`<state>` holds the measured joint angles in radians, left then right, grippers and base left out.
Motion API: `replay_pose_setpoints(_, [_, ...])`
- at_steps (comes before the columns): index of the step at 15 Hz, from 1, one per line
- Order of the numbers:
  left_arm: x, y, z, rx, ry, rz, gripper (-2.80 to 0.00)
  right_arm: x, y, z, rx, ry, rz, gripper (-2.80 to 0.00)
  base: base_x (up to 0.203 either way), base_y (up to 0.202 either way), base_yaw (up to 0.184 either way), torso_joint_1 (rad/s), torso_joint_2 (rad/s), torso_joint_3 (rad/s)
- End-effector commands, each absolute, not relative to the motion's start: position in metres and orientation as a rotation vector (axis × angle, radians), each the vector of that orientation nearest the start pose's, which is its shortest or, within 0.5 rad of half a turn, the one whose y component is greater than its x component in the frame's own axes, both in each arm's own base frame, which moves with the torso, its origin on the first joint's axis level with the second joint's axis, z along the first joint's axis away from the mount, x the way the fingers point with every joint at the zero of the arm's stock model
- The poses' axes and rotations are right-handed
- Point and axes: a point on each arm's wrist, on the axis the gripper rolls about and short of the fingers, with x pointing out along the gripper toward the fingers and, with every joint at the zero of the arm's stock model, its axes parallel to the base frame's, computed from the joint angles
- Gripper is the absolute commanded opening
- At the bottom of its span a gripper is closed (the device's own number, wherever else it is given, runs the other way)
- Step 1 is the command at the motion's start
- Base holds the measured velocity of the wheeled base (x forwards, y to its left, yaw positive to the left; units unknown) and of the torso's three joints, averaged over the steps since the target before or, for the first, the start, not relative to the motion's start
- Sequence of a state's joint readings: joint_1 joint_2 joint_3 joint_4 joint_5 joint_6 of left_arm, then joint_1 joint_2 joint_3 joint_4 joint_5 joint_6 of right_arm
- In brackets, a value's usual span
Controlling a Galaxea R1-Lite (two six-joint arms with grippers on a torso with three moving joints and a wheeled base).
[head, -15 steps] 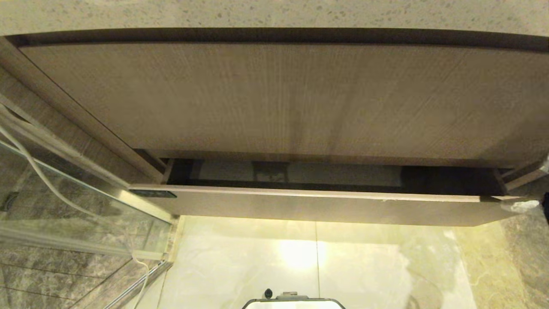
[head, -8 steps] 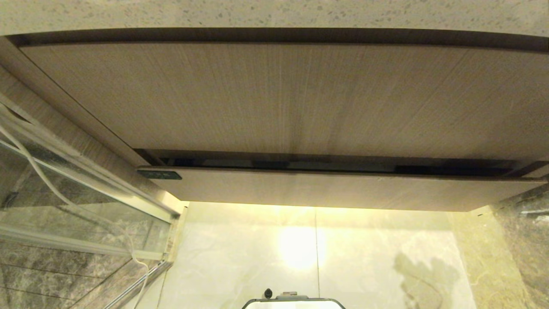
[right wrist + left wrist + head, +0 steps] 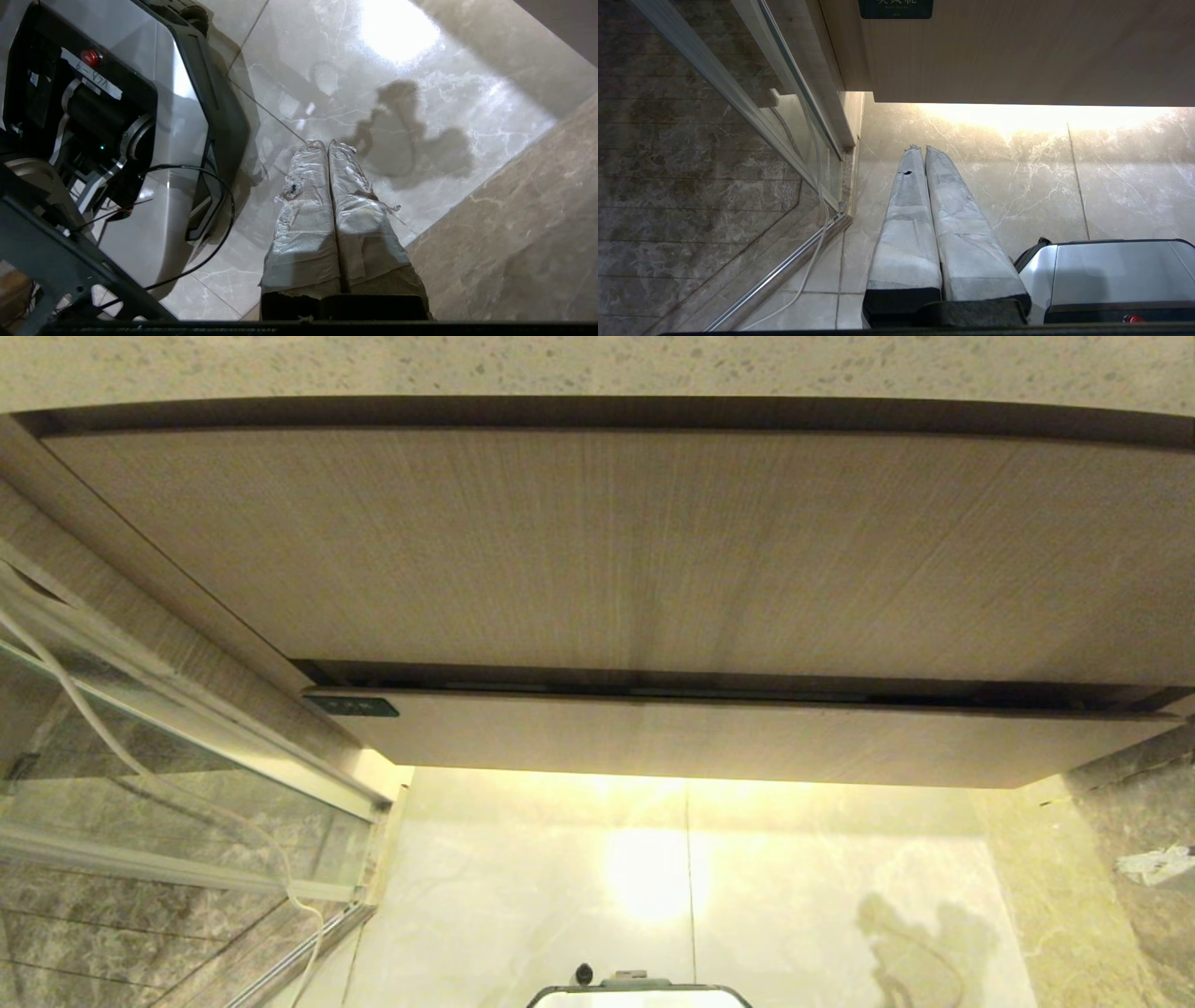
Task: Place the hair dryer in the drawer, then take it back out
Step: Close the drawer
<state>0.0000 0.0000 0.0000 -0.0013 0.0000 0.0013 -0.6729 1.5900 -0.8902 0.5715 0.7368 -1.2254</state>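
The drawer (image 3: pixel 709 742) is pushed in under the taller wood-grain panel, with only a thin dark slit above its narrow front. Its front also shows in the left wrist view (image 3: pixel 1017 56). The hair dryer is out of view. My right gripper (image 3: pixel 327 143) is shut and empty, its taped fingers pressed together over the marble floor. In the head view its white tips (image 3: pixel 1156 864) show at the far right, below the drawer's right end and apart from it. My left gripper (image 3: pixel 922 148) hangs parked and shut, empty, below the drawer's left end.
A glass shower panel (image 3: pixel 140 784) with a metal rail and a thin white cord (image 3: pixel 89 714) stands to the left. A small dark label (image 3: pixel 353 707) marks the drawer's left corner. My grey base (image 3: pixel 154 121) sits on the glossy floor, with darker marble (image 3: pixel 1130 821) at right.
The drawer has slid from partly open, with its dark interior showing, to shut. My right gripper has left the drawer's right end and drawn back at the right edge.
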Motion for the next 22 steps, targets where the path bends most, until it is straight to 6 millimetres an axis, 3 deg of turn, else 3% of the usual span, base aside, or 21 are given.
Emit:
replay_pose_setpoints(1, [-0.023, 0.0, 0.076, 0.002, -0.002, 0.0, -2.8, 0.196, -0.133, 0.15, -0.314, 0.737, 0.604, -2.8, 0.0, 0.0, 0.0, 0.0, 0.0, 0.0])
replay_pose_setpoints(5, [-0.023, 0.0, 0.076, 0.002, -0.002, 0.0, -2.8, 0.19, -0.124, 0.153, -0.281, 0.742, 0.6, -2.8, 0.0, 0.0, 0.0, 0.0, 0.0, 0.0])
replay_pose_setpoints(9, [-0.023, 0.0, 0.076, 0.002, -0.003, 0.0, -2.8, 0.21, -0.111, 0.135, -0.244, 0.789, 0.713, -2.8, 0.0, 0.0, 0.0, 0.0, 0.0, 0.0])
replay_pose_setpoints(14, [-0.023, 0.0, 0.076, 0.002, -0.003, 0.0, -2.8, 0.246, -0.13, 0.123, -0.285, 0.806, 0.705, -2.8, 0.0, 0.0, 0.0, 0.0, 0.0, 0.0])
replay_pose_setpoints(17, [-0.023, 0.0, 0.076, 0.002, -0.003, 0.0, -2.8, 0.271, -0.144, 0.117, -0.379, 0.73, 0.659, -2.8, 0.0, 0.0, 0.0, 0.0, 0.0, 0.0])
replay_pose_setpoints(22, [-0.023, 0.0, 0.076, 0.002, -0.002, 0.0, -2.8, 0.289, -0.156, 0.098, -0.44, 0.71, 0.692, -2.8, 0.0, 0.0, 0.0, 0.0, 0.0, 0.0])
